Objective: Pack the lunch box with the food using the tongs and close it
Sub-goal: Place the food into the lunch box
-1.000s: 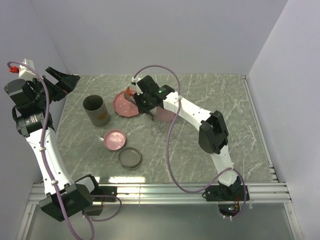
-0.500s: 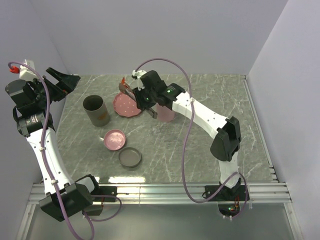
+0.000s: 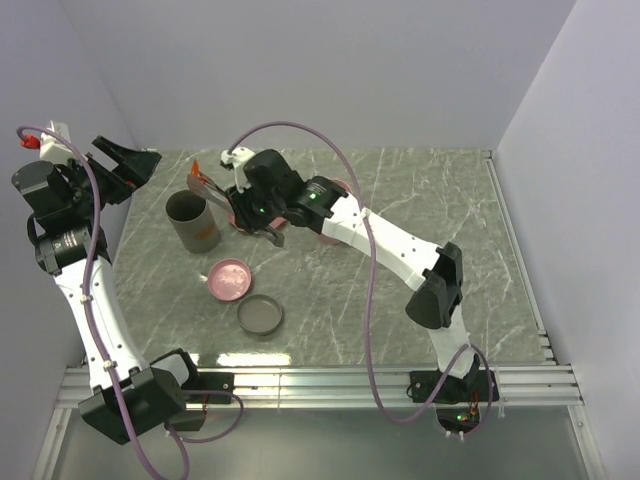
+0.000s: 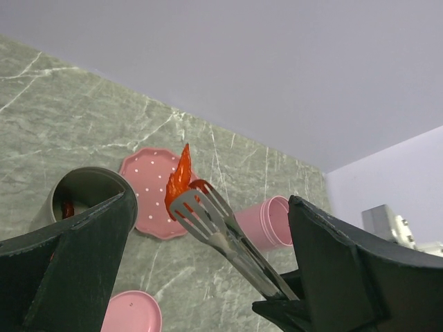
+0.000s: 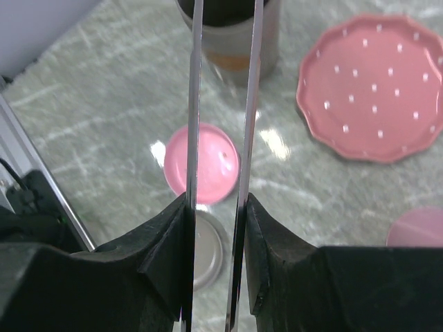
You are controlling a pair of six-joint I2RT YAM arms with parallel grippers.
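The tongs [image 4: 220, 227], clamped between the right end effector's [image 5: 216, 214] fingers, pinch a red-orange strip [image 4: 180, 178] aloft near the gray cylindrical container [image 3: 192, 222]. The left end effector [image 3: 122, 163] gapes wide, empty.

Bright, even light, soft shadows; white glare on the table [image 3: 480, 250], right wrist view slightly blurred.

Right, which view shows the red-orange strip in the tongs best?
The left wrist view: the strip is large and sharp, pinched in the tongs' slotted tips. The top external view shows only a tiny orange fleck. The right wrist view shows just the tongs' arms, no strip.
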